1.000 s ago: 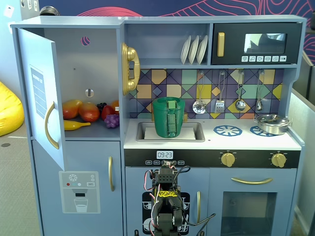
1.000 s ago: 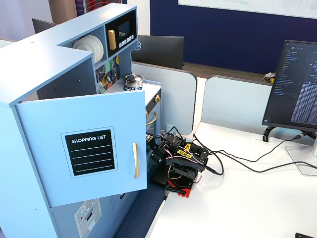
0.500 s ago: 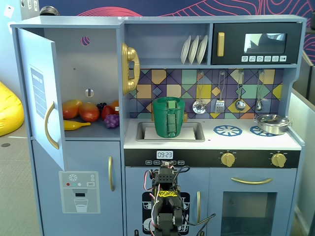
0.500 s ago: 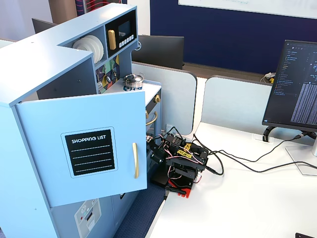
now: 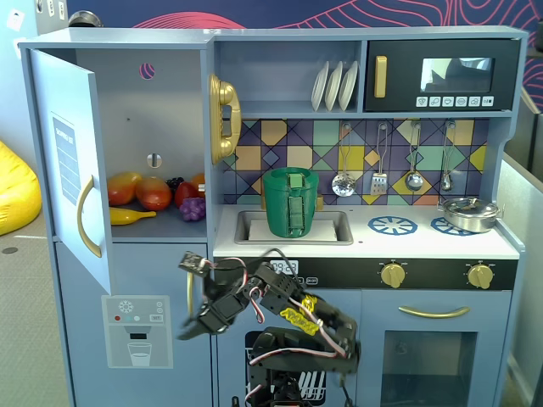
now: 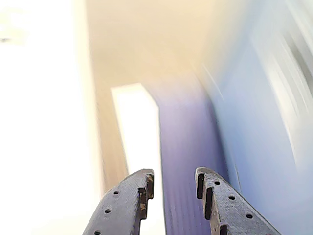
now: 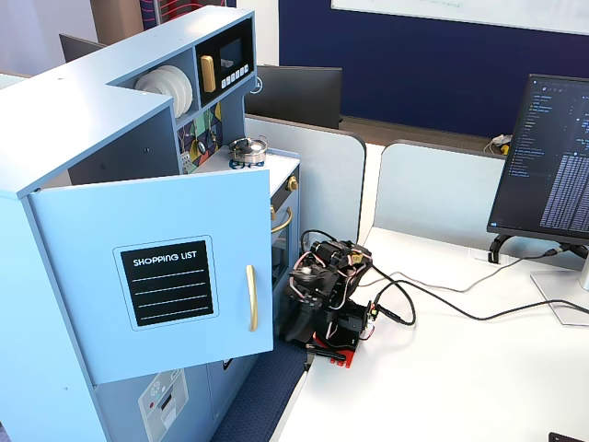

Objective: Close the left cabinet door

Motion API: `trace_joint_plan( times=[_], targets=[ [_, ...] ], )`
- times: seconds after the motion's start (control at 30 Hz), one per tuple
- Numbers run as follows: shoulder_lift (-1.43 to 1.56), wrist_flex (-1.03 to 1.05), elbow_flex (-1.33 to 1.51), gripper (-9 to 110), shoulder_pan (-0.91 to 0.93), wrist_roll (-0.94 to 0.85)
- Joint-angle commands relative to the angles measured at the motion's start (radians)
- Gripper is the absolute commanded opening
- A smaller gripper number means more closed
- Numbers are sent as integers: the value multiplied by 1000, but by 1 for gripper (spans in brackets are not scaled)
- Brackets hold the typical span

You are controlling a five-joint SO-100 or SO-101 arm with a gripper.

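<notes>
Dark perforated gripper (image 6: 172,182) fingers are standing parted and empty, low before the toy kitchen. Up and left in a fixed view, the tall light-blue chalkboard-panelled left cabinet door (image 5: 72,161) is hanging wide open; light and stiff, it is probably best pushed on its flat face or curved gold handle (image 7: 250,296). Motion blur is hiding wrist-view surroundings.
</notes>
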Motion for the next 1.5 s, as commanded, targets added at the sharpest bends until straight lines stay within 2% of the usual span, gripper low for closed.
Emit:
trace_joint_plan(
  times=[0.0, 0.2, 0.43, 0.83, 1.47],
  targets=[
    [-163, -308, -141, 0, -258, -40],
    [-526, -644, -410, 0, -344, -126],
    [-862, -853, -672, 0, -379, -233],
    [-1172, -930, -950, 0, -299, -314],
    [-1083, -940, -799, 0, -150, -296]
  ],
)
